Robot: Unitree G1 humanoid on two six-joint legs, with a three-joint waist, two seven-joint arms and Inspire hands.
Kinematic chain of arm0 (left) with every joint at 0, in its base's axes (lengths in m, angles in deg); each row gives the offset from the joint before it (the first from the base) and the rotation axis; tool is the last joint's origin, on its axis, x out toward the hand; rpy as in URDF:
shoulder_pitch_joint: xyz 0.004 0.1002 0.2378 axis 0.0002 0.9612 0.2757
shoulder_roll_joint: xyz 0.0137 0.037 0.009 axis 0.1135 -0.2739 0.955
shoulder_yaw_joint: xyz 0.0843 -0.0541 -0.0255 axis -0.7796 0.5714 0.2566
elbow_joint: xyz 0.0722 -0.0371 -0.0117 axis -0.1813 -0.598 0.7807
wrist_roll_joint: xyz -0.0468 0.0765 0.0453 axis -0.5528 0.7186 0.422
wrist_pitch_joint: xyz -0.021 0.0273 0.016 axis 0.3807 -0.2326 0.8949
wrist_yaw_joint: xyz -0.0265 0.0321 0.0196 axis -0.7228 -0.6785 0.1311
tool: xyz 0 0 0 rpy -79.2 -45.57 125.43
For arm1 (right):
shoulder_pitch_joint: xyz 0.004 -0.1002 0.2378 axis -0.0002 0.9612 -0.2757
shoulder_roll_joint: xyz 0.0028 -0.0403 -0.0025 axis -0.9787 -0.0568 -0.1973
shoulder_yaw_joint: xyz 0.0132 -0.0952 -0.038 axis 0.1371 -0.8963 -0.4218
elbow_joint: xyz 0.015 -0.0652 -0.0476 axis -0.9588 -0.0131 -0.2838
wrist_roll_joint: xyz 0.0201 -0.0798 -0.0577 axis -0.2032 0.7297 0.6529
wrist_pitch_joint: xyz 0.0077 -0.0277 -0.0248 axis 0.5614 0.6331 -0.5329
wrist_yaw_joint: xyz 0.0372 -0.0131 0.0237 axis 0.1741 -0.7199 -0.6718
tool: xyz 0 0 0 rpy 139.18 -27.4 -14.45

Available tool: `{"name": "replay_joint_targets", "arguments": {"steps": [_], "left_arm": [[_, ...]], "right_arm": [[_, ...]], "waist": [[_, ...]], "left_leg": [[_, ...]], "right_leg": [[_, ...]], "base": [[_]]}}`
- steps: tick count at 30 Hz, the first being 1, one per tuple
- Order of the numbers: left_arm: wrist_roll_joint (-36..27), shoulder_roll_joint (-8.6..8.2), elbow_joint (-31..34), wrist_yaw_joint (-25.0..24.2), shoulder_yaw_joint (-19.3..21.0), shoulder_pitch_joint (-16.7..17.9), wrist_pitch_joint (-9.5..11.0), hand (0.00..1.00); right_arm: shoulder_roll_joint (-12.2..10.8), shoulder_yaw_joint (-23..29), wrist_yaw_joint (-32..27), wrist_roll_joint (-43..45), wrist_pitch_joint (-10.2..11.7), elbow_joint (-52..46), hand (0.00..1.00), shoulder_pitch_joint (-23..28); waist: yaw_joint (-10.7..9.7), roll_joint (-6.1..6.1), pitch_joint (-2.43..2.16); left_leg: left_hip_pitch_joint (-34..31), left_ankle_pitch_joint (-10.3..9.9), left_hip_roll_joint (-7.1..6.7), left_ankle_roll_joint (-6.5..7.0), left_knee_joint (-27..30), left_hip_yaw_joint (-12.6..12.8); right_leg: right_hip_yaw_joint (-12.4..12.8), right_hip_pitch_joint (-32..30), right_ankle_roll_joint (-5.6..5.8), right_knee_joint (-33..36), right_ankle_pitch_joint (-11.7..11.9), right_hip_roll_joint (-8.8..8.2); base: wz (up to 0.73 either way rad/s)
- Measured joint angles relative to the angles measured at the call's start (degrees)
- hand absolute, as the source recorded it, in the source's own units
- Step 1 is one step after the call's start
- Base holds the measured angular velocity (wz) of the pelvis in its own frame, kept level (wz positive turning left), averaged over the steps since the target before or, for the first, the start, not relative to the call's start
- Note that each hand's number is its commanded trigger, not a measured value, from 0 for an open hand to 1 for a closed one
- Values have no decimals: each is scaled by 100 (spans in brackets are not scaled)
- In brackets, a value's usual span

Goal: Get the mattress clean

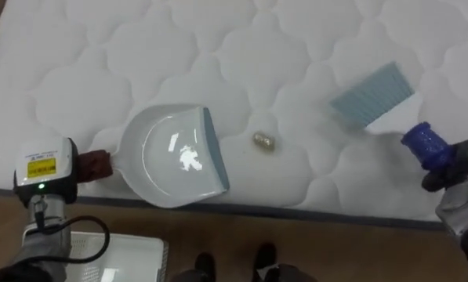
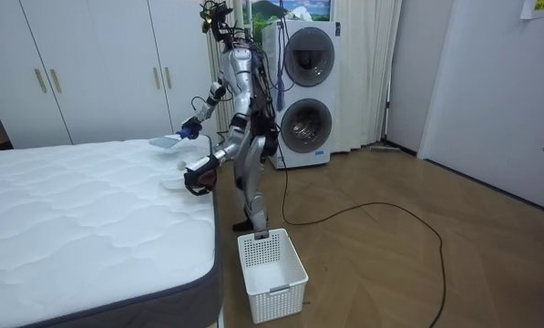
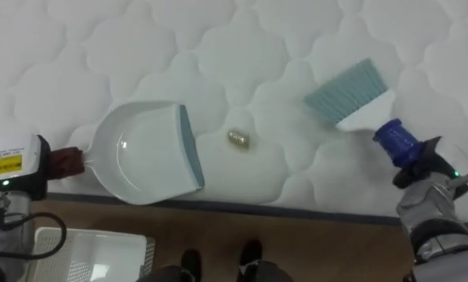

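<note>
A white dustpan (image 1: 171, 157) with a blue-grey lip lies on the quilted white mattress (image 1: 218, 47) near its front edge. My left hand (image 1: 49, 168) is curled round its dark red handle (image 1: 97, 163). A small yellowish scrap (image 1: 264, 142) lies on the mattress just to the right of the pan's lip. Further right, my right hand (image 1: 453, 172) is shut on the blue handle of a brush (image 1: 372, 94). The brush has light blue bristles and is held above the mattress, apart from the scrap. In the room view I stand at the bed's side, bent slightly over the mattress (image 2: 71, 210).
A white plastic basket (image 2: 272, 269) stands on the wooden floor by my feet; it also shows as a basket (image 1: 112, 254) at the lower left. Stacked washing machines (image 2: 303, 91) stand behind me and white wardrobes (image 2: 89, 64) beyond the bed. The mattress edge (image 1: 296, 210) runs along the front.
</note>
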Motion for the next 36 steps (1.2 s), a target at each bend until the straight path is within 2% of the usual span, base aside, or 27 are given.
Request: {"name": "replay_joint_targets", "arguments": {"steps": [3, 8, 10, 12, 15, 16, 18, 20, 24, 36], "left_arm": [[60, 39, 0, 0, 0, -58, -1, 100], [167, 46, 23, -1, -2, -63, -9, 100], [289, 82, 22, -6, -5, -94, -27, 100], [404, 232, 23, -30, -44, -116, -28, 100], [407, 309, 21, -105, -99, -166, -41, 100], [405, 321, 14, -123, -119, -164, -45, 100], [397, 376, 15, -207, -178, -163, -73, 100], [398, 395, 23, -217, -188, -179, -85, 100], [399, 396, 24, -338, -190, -165, -92, 100], [384, 402, 26, -597, -189, -129, -147, 100]], "right_arm": [[26, -324, 49, 634, -89, -64, 100, -138], [63, -653, 519, 1795, -176, -328, 100, -139], [137, -783, 679, 2149, -176, -472, 100, -140], [266, -983, 882, 2692, -169, -656, 100, -194], [487, -1451, 1065, 3254, -182, -786, 100, -367], [499, -1534, 1099, 3350, -207, -827, 100, -385], [505, -1722, 1275, 3664, -240, -1096, 100, -384], [505, -1768, 1386, 3926, -238, -1230, 100, -382], [508, -1813, 1646, 4228, -243, -1273, 100, -378], [533, -1815, 1776, 5012, -244, -1480, 100, -380]], "waist": [[47, -57, 27], [118, -84, 29], [144, -129, 34], [152, -242, 29], [175, -371, 40], [175, -389, 42], [183, -422, 47], [219, -440, 48], [327, -451, 46], [383, -506, 20]], "left_leg": [[-48, -4, 14, -2, 9, 0], [-62, -16, 21, -2, -9, 18], [-64, -19, 29, -6, -14, 18], [-60, -23, 48, -16, -7, 18], [-19, -23, 56, -17, -10, 44], [5, -25, 66, -16, -15, 54], [61, -69, 142, -25, -31, 77], [60, -117, 174, -24, -37, 117], [54, -124, 221, -24, -10, 171], [166, -110, 256, -47, -50, 194]], "right_leg": [[-10, -36, -7, -23, 13, 13], [-42, -68, -7, -13, 14, 8], [-58, -69, -11, -19, 15, 12], [-173, -62, -45, -21, 35, -1], [-186, -17, -62, -63, 46, 0], [-211, 26, -65, -101, 50, 5], [-510, 175, -120, -271, 123, 7], [-633, 190, -145, -335, 160, 2], [-696, 224, -164, -412, 182, 28], [-713, 346, -170, -531, 201, 88]], "base": [[0], [-1], [0], [0], [-3], [-8], [-9], [-12], [-9], [0]]}}
